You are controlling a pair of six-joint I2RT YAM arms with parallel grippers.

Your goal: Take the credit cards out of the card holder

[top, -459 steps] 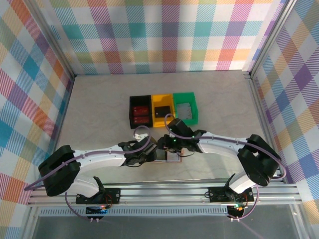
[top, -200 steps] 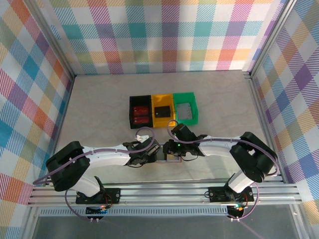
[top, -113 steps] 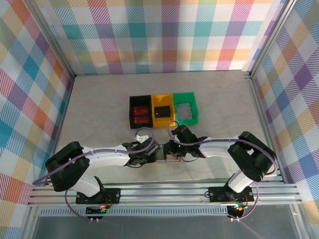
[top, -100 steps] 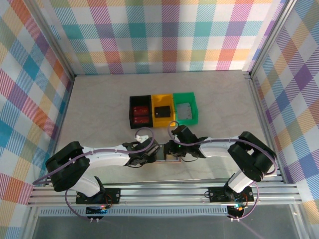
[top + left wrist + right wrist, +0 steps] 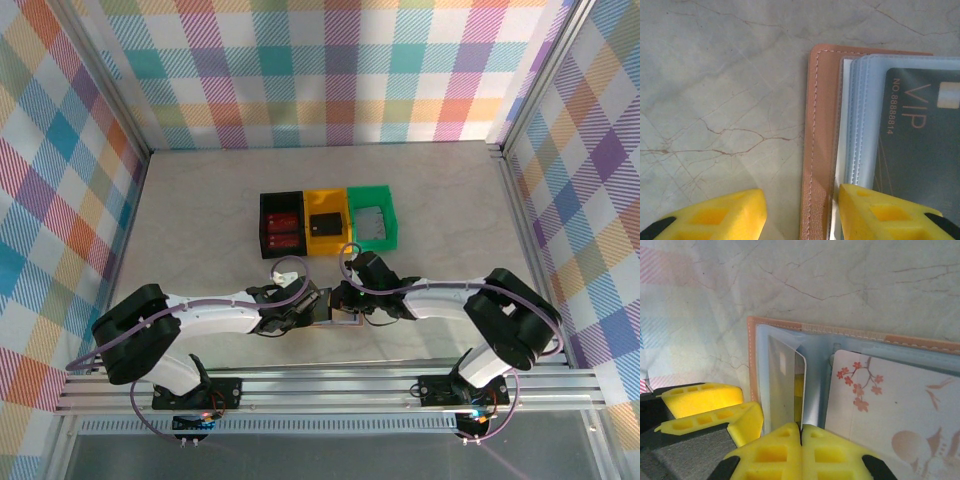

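Marble-veined tabletop [image 5: 200, 220] carries three bins in a row: a black bin [image 5: 282, 200], a yellow bin [image 5: 312, 246] and a green bin [image 5: 372, 192]. Nearer the arm bases, the tan leather card holder [image 5: 819, 125] lies spread open and flat between the two hands. Its pale blue pockets face up, with a dark VIP card [image 5: 920, 150] in one and a white flowered card [image 5: 890, 405] in another. The left hand [image 5: 800, 212] has its fingers apart, one over bare tabletop, the other over the pockets, the leather edge between them. The right hand [image 5: 801, 432] has its fingers pressed together on the edge of a grey card [image 5: 785, 385], which stands tilted up out of its pocket.
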